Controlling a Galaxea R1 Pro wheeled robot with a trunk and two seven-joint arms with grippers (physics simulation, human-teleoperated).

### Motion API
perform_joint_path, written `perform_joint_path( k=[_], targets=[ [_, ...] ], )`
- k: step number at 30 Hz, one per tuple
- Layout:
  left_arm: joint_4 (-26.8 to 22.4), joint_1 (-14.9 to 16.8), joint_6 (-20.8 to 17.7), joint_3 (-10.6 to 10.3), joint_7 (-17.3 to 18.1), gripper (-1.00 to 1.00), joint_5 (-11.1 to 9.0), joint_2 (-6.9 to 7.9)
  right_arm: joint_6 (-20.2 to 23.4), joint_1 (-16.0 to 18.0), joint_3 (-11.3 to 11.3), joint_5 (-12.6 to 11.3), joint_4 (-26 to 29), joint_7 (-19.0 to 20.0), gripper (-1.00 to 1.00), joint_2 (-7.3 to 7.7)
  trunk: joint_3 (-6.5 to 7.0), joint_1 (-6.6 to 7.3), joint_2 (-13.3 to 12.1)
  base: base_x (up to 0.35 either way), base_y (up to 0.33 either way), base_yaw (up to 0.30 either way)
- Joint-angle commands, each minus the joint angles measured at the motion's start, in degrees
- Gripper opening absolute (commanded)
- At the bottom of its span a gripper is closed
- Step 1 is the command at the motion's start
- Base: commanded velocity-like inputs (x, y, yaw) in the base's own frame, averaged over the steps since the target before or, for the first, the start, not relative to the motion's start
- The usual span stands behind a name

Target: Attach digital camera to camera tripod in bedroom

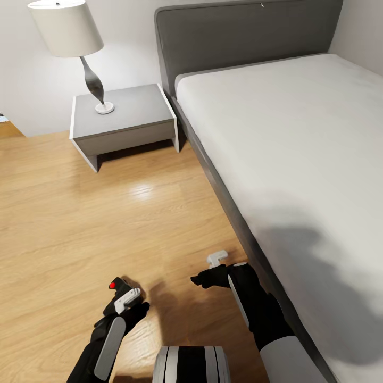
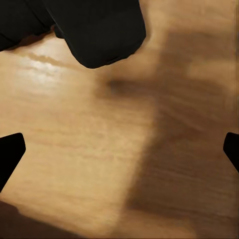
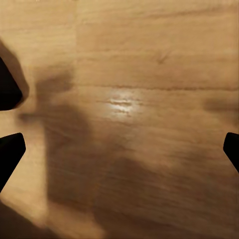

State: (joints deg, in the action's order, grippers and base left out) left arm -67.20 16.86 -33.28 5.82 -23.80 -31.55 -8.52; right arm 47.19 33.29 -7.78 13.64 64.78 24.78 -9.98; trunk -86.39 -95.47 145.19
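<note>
My left gripper (image 1: 127,297) hangs low over the wood floor. At its tip shows a small black thing with a red spot (image 1: 113,285), which may be the digital camera; whether it touches the fingers I cannot tell. In the left wrist view the gripper (image 2: 119,149) stands open with only floor between the fingertips (image 2: 10,155), and a rounded black shape (image 2: 99,30) lies beyond them. My right gripper (image 1: 205,278) is open beside the bed, again with bare floor between its fingers (image 3: 10,149). The camera tripod is out of view.
A grey upholstered bed (image 1: 298,159) with a white mattress runs along the right, its frame close to my right arm. A grey and white nightstand (image 1: 125,119) carrying a white lamp (image 1: 66,26) stands against the far wall. Light wood floor (image 1: 106,223) stretches ahead and to the left.
</note>
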Motion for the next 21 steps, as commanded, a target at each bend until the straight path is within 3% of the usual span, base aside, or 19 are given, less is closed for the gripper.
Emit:
perform_joint_path(
  k=[1, 6, 21],
  targets=[
    [-0.1, 0.0, 0.1, 0.1, -0.4, 1.00, -0.6, -0.11, 0.2, 0.0, 0.0, 0.6, 0.1, 0.5, 1.00, -0.01, -0.04, 0.01, 0.0, 0.000, 0.000, 0.000],
    [0.1, 0.0, 1.0, 0.1, -1.6, 1.00, -0.6, -0.88, 0.2, 0.0, 0.0, 0.8, 0.6, 0.4, 1.00, -0.01, -0.04, 0.01, 0.0, 0.000, 0.000, 0.000],
    [0.6, 0.0, 4.9, 0.1, -4.0, 1.00, -0.6, -1.19, 0.3, 0.0, -0.1, 1.1, 0.8, 0.4, 1.00, -0.01, -0.04, 0.01, 0.0, 0.000, 0.000, 0.000]
  ],
)
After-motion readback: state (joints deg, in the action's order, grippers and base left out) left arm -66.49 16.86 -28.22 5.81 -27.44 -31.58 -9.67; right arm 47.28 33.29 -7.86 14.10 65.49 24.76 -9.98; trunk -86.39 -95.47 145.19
